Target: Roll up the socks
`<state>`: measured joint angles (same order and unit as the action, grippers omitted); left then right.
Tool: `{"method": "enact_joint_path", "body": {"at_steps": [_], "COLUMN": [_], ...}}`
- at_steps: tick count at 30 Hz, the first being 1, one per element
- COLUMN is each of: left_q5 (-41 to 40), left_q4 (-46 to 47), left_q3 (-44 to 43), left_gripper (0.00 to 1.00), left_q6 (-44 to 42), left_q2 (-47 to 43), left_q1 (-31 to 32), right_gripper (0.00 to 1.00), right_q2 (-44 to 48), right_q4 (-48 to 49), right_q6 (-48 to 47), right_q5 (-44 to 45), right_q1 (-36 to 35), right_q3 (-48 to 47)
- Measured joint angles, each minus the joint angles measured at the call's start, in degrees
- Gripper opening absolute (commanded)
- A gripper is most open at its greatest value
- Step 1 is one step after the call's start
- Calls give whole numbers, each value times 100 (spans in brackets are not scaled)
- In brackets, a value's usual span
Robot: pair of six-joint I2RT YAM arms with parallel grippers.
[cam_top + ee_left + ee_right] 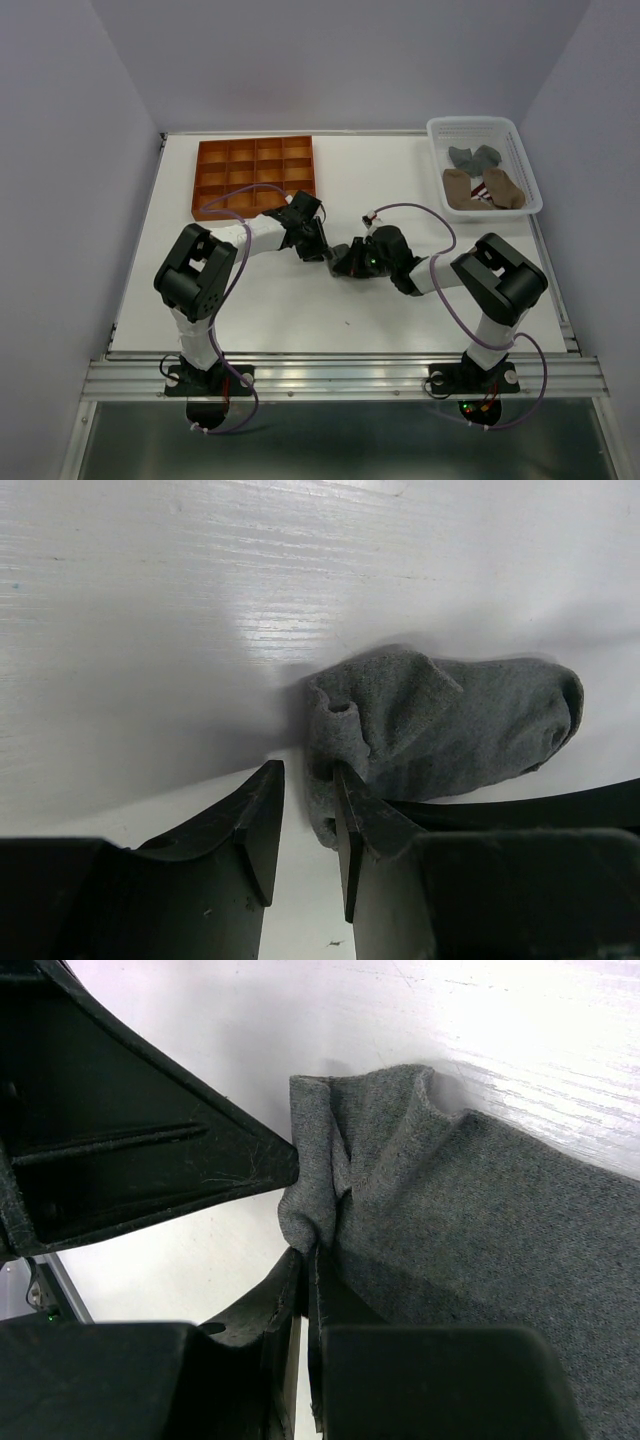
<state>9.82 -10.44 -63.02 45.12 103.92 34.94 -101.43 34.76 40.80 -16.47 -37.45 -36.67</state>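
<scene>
A grey sock lies on the white table between my two grippers, one end crumpled into a fold. My right gripper is shut on that fold. My left gripper is open at the same end. Its right finger is tucked against the sock's edge, and bare table shows between the fingers. From above, both grippers meet at the table's middle and hide part of the sock. More socks, grey and tan, lie in a white basket.
An orange tray with several compartments stands at the back left, just beyond the left arm. The white basket sits at the back right corner. Purple cables loop over both arms. Walls close in the table on three sides.
</scene>
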Motion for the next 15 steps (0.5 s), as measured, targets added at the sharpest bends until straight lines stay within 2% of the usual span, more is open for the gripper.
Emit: {"method": "enact_joint_path", "body": {"at_steps": [15], "left_q5": [-42], "left_q4": [81], "left_q3": [-127], "left_gripper": [38], "left_q6": [-4], "left_q2": [11], "left_q1": [24], "right_gripper": [1], "right_q2": [0], "right_q4": [0], "right_q6": [-2], "right_q5": [-15], "right_q1": [0], "right_q3": [0]}}
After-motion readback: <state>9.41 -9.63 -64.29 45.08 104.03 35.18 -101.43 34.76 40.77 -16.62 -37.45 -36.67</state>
